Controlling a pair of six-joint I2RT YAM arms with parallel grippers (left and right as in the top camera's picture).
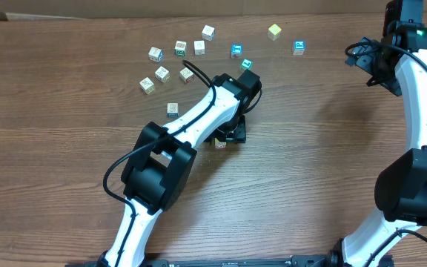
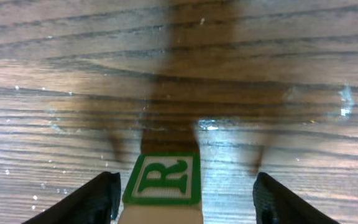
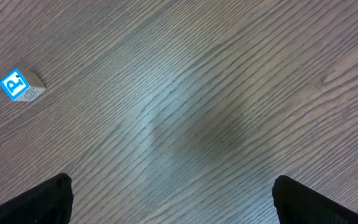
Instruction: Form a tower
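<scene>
**A:** Overhead first. Where is the tower?

**B:** Just below the centre of the frame. The tower (image 1: 220, 143) is almost wholly hidden under the left gripper (image 1: 232, 132), and only a sliver of cube peeks out at its lower edge. The loose cubes (image 1: 180, 49) are scattered across the upper middle, well apart from it. The right arm (image 1: 421, 96) runs along the far right edge.

**A:** And the left wrist view?

**B:** The top cube (image 2: 162, 178), a green R in a green border, stands at bottom centre between the two fingers (image 2: 98, 199). The table (image 2: 229, 81) shows on either side of it, so the jaws are parted and touch nothing.

**A:** Right wrist?

**B:** The right gripper (image 3: 173, 190) is spread wide with nothing between its jaws. One blue-lettered cube (image 3: 18, 86) lies at upper left.

**A:** How will the tower handle?

**B:** I'd judge the blocks light, rigid and smooth-faced. They probably rest on each other by weight alone, so a sideways nudge could topple the column. Take the top cube squarely on two opposite side faces, centred, and close evenly.
</scene>
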